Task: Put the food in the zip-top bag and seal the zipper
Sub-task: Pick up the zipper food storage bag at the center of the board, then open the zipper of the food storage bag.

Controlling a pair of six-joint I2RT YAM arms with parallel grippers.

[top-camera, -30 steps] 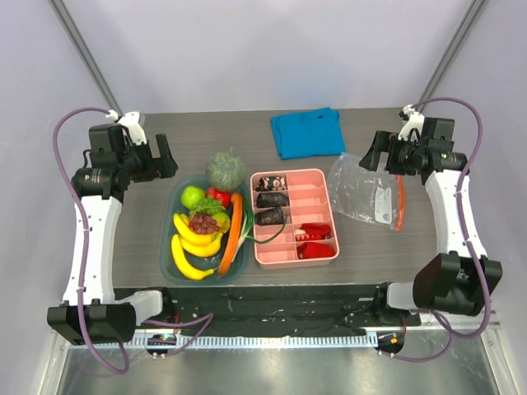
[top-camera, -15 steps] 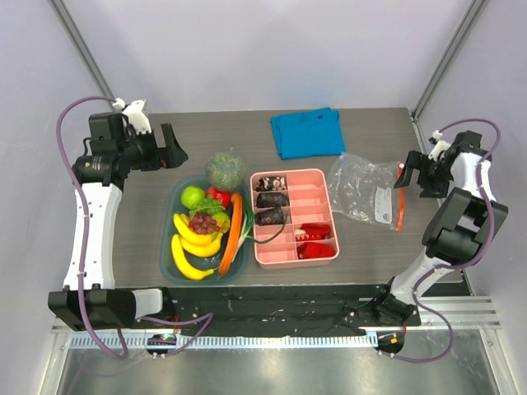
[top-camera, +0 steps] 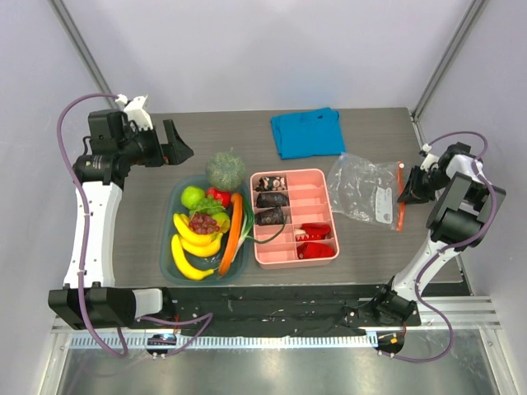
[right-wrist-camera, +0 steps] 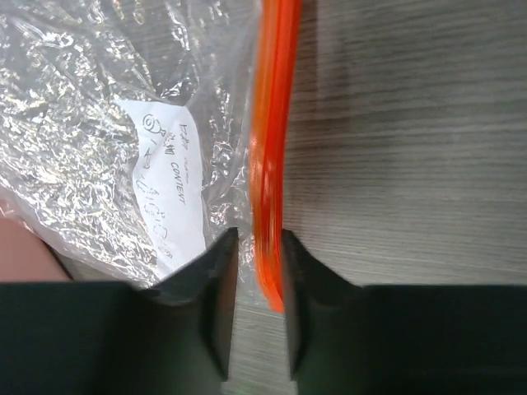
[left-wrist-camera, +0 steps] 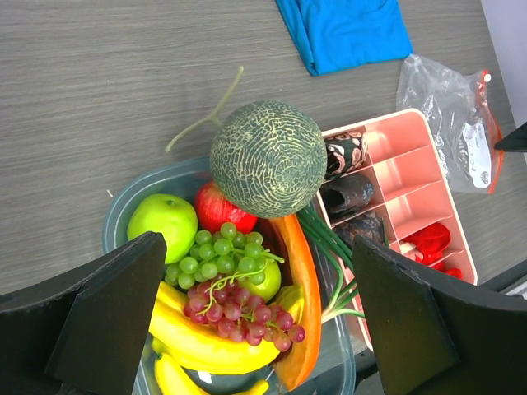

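Right gripper (right-wrist-camera: 260,247) straddles the zipper (right-wrist-camera: 272,123), jaws close on either side; whether they grip it is unclear. The orange strip runs front to back near the worktop's (right-wrist-camera: 412,164) right edge, zip-top bag (right-wrist-camera: 99,99) spreading inward.

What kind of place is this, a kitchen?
Probably a robot lab workbench, not a kitchen. Robot arms are bolted at the grey table's edge, metal frame poles stand around it, and the fruit in the bin looks like toys: a netted melon, bananas.
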